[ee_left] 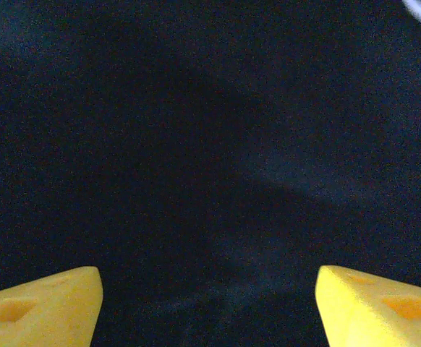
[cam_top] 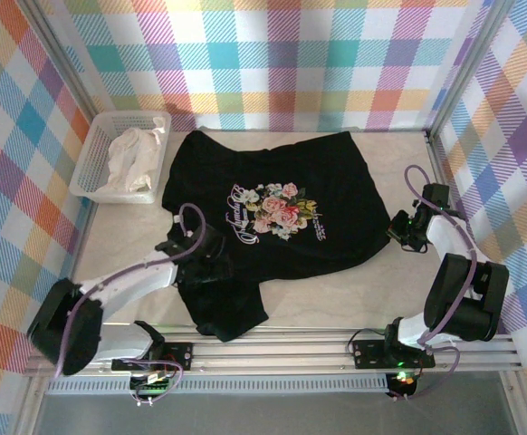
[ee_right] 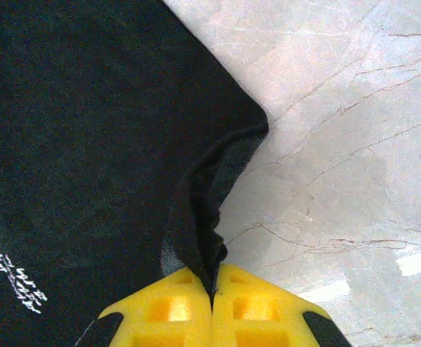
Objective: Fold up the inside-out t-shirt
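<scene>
**A:** Where is the t-shirt [cam_top: 336, 195] lying?

**B:** Spread over the middle of the table [cam_top: 354, 290], black, with a flower print [cam_top: 277, 210] and white script lettering [cam_top: 242, 219] facing up; most of it lies flat toward the far side; the near left part runs down toward the arm bases and looks rumpled there.

**A:** And the right gripper [ee_right: 212, 285]?

**B:** At the shirt's right edge; its yellow fingers [ee_right: 171, 311] are pressed together with a narrow fold of the black hem pinched between them; the cloth rises into a ridge from the pinch up to a rounded corner, with bare marbled table just to the right; a bit of the script shows at the lower left of the wrist view.

**A:** The left gripper [ee_left: 209, 296]?

**B:** Over the near left part of the shirt; its two yellow pads [ee_left: 44, 303] stand wide apart, and nothing is clamped between them; black fabric lies below the gap; whether the tips touch it I cannot tell.

**A:** Anything else on the table?

**B:** A white basket [cam_top: 89, 161] at the far left corner, just beside the shirt's left sleeve; a crumpled white cloth [cam_top: 135, 159] sits inside it.
</scene>
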